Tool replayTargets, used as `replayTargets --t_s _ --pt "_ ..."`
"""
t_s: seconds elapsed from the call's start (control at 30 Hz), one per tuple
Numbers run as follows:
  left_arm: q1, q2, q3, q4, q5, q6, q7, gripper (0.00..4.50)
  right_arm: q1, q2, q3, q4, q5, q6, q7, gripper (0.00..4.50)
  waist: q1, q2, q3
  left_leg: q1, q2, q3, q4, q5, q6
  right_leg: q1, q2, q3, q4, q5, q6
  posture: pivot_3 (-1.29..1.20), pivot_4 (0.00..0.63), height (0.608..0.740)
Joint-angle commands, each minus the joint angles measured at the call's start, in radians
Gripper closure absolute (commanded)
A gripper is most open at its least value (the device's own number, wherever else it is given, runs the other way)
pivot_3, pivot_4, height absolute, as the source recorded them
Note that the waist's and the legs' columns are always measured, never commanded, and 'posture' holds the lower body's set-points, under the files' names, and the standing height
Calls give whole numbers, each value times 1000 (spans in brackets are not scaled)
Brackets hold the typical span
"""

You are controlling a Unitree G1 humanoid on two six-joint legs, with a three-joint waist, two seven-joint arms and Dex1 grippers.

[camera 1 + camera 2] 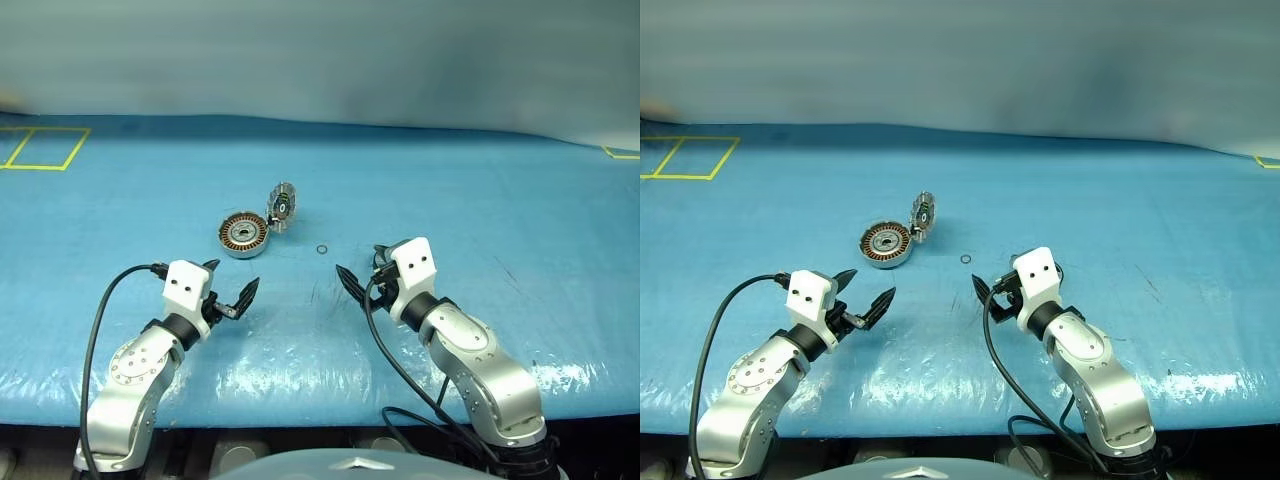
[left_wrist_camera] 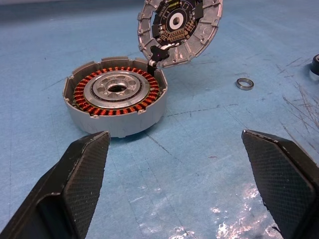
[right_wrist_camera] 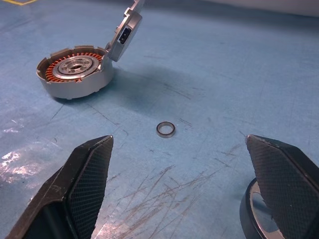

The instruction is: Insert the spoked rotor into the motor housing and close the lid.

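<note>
Ahead of my left gripper [image 1: 228,288], jaws spread wide, the blue table [image 1: 480,210] lies bare up to the motor housing [image 1: 244,233]. The lid [image 1: 283,203] stands on edge against the housing's far right side, blocking approach from there. Before my right gripper [image 1: 364,271], also spread wide, the small loose ring [image 1: 322,249] and the larger spoked rotor lie in the way, well apart from the housing.

Silver arms, white wrists, black fingers [image 2: 82,181]

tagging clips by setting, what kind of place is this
Likely a robotics lab test bench: a blue plastic-covered table marked with yellow tape squares, and an opened motor housing showing copper windings laid out for assembly.
</note>
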Motion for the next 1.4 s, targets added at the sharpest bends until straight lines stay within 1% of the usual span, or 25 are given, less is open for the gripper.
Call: replayTargets --t_s 0.03,0.3,0.43,0.5,0.6,0.67,0.7,0.77,0.8,0.87,0.93,1.0,1.1,1.2,1.4 --pt "0 -2 2 -45 -4 -18 0 0 -11 2 -7 -26 9 6 1 38 0 0 0 0 0 0 0 0 0 0 0 0 0 0 0 0 150 740" --pt "1 -9 3 -46 -2 -18 5 0 -13 -3 -6 -32 13 20 6 38 0 0 0 0 0 0 0 0 0 0 0 0 0 0 0 0 150 740" --pt "2 -11 2 -45 0 -20 7 0 -48 -46 25 -77 14 62 35 38 -1 0 0 0 0 0 0 0 0 0 0 0 0 0 0 0 150 740" --pt "3 -18 4 -43 -1 -25 12 0 -140 -84 76 -126 -14 188 15 38 -5 2 1 0 0 0 0 0 0 0 0 0 0 0 0 0 150 740" --pt "15 -37 13 -41 5 -53 29 0 -304 -129 119 -160 75 296 119 38 -7 2 1 0 0 0 1 0 0 -1 0 0 1 1 0 0 150 740" --pt "29 -53 12 -35 30 -90 52 0 -441 -156 161 -116 106 359 184 38 -5 2 1 0 0 0 1 0 0 0 0 0 0 1 0 0 150 740" --pt "40 -66 14 -34 31 -110 57 0 -520 -131 173 -63 118 416 186 38 -5 2 1 0 0 0 1 0 0 0 0 0 0 1 0 0 150 740" --pt "55 -81 12 -33 30 -137 62 0 -620 -84 179 14 139 494 182 38 -4 2 1 0 0 0 0 0 0 0 0 0 0 1 0 0 150 740" --pt "65 -85 9 -36 32 -150 62 0 -661 -54 182 58 142 515 178 38 -3 2 1 0 0 0 0 0 0 0 0 0 0 2 1 0 150 740" --pt "108 -89 -10 -42 66 -208 66 0 -765 7 250 206 106 508 172 38 -5 2 1 -1 0 0 -1 0 0 -1 0 -1 0 6 -1 0 150 740" --pt "152 -107 -17 -51 75 -256 72 0 -847 37 353 346 45 439 190 38 -11 3 2 -1 0 1 -1 0 0 -2 0 0 0 6 -2 0 150 740" --pt "175 -121 -21 -57 75 -280 81 0 -887 51 410 434 0 373 202 38 -9 3 2 -1 0 1 -2 0 0 -3 0 0 0 6 -2 0 150 740" --pt "241 -166 -8 -57 36 -350 76 0 -943 159 412 636 -32 277 204 38 -10 4 2 -2 0 0 -3 0 0 -4 0 -1 0 6 -2 0 150 740" --pt "304 -190 0 -63 41 -395 86 0 -1001 244 420 808 -71 179 221 38 -16 4 3 -2 0 0 -3 0 0 -4 0 -1 0 6 -2 0 150 740" --pt "370 -223 -5 -70 52 -444 114 0 -1058 339 417 1045 -148 22 259 38 -19 5 3 -2 1 1 -2 0 0 -5 0 -1 0 4 -1 0 150 740"
